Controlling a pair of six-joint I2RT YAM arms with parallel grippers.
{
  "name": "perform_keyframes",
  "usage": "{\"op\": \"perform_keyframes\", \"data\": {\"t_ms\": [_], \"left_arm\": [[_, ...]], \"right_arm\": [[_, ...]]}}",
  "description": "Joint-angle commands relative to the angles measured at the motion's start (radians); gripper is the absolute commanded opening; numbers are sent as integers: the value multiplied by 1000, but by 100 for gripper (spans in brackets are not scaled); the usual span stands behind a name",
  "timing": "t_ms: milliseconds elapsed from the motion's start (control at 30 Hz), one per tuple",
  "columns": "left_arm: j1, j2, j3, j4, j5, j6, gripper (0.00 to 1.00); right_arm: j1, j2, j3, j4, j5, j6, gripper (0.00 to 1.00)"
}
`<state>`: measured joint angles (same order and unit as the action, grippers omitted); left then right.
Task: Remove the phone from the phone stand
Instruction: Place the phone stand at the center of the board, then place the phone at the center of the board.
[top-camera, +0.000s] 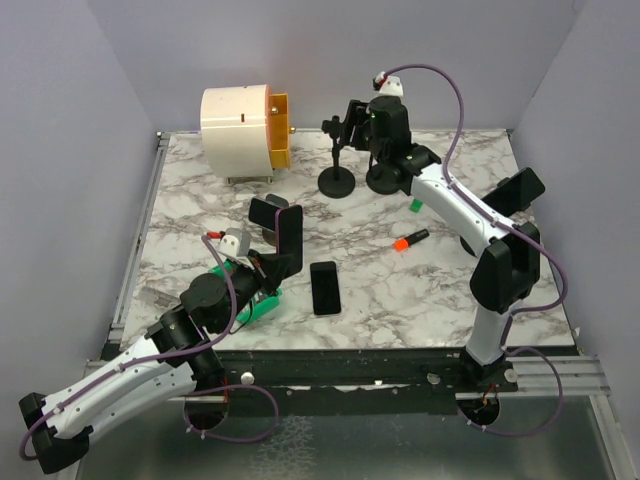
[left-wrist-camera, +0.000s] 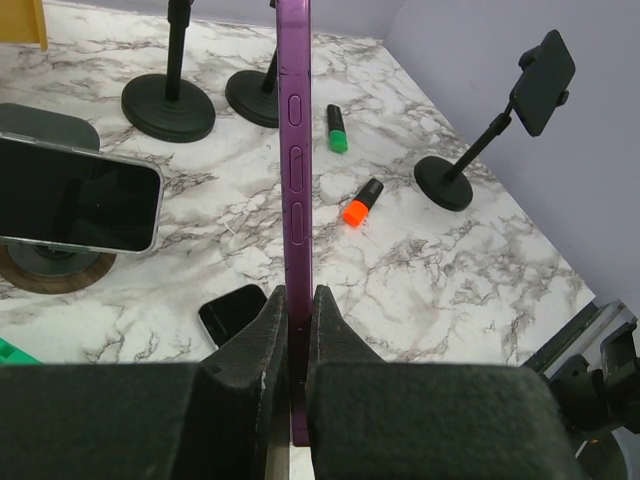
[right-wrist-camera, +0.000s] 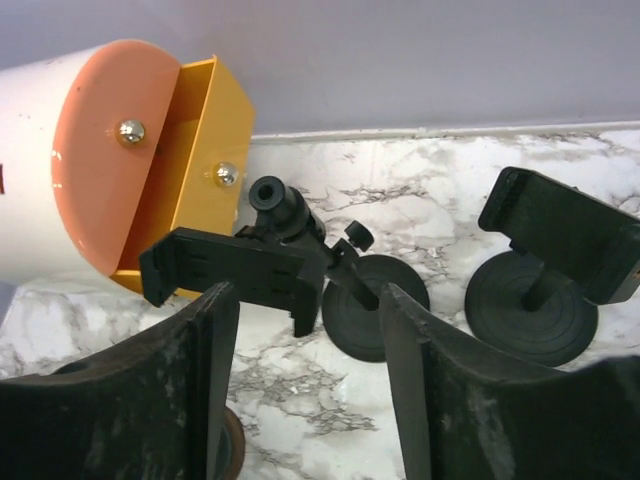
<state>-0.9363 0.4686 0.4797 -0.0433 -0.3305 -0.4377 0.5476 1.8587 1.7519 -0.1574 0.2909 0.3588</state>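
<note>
Purple slim phone (left-wrist-camera: 296, 150) held upright on its narrow edge, side buttons toward the wrist camera, the lower part pinched between the black fingers of the left gripper (left-wrist-camera: 297, 305); clamped firmly on it and apart from every stand. In the top view, seen as a dark slab (top-camera: 289, 232) over the white-and-grey marble table (top-camera: 400, 300), a little left of centre, at 11 o'clock from a black phone lying flat (top-camera: 325, 288). At 9 o'clock in the left wrist view, near, a second phone with silver rim (left-wrist-camera: 75, 205) leaning on a stand with round dark base. At 3 o'clock from the held phone in the top view, well apart, an orange-capped black marker (top-camera: 411, 241), and beyond it toward 2 o'clock a green marker (top-camera: 414, 205). Right gripper (right-wrist-camera: 310, 295) at the far side of the table, at 12 o'clock, fingers spread wide and holding nothing. Between them in the right wrist view, the clamp head of a tall black phone stand (right-wrist-camera: 235, 270); cannot tell whether touching a finger. At 10 o'clock from there, a white cylinder box with orange drawer (top-camera: 240, 122), the drawer standing partly out. At 3 o'clock, near the table's right edge, another black stand with tilted holder (top-camera: 520, 190).
</note>
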Motion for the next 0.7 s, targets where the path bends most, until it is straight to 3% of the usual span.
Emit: {"op": "perform_keyframes", "data": {"t_ms": [0,200,467,667], "left_arm": [[2,-5,-1,45,14,-12,0],[2,37,25,45,65,-48,0],[-1,261,50,145,193,-204,0],[-61,470,52,285,134,-390,0]], "right_arm": [[-6,-47,18,3,-34,-1,70],[-6,-186,-11,-86,-78,9,87],[-6,-644,-411,-63,-93,52,88],[-6,-938,-687,-117,-111,70,88]]}}
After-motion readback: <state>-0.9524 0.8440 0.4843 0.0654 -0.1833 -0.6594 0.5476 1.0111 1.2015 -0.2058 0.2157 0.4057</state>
